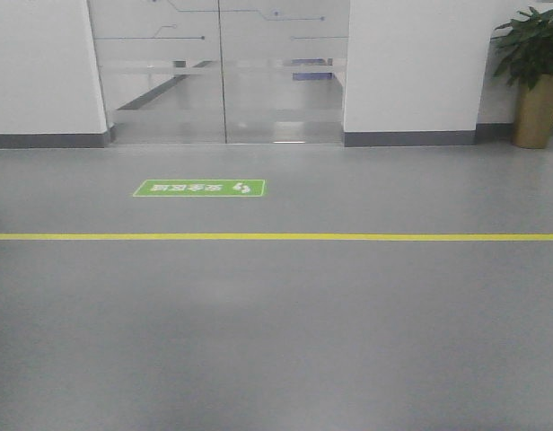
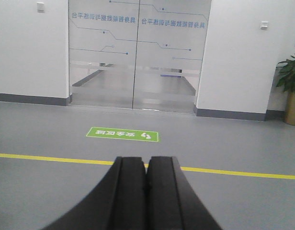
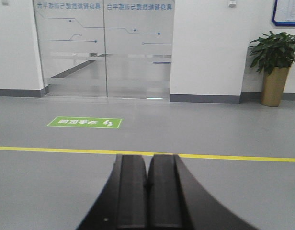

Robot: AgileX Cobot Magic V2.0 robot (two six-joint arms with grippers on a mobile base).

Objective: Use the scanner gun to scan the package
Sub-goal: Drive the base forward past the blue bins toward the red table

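Note:
No package and no scanner gun show in any view. My left gripper [image 2: 147,159] is shut and empty, its black fingers pressed together and pointing out over the grey floor. My right gripper [image 3: 147,156] is also shut and empty, held level above the floor. Neither gripper shows in the front view.
A grey floor [image 1: 276,341] with a yellow line [image 1: 276,237] across it and a green floor sign [image 1: 200,188] beyond. Frosted glass doors [image 1: 219,72] stand between white walls. A potted plant [image 1: 535,76] stands at the far right.

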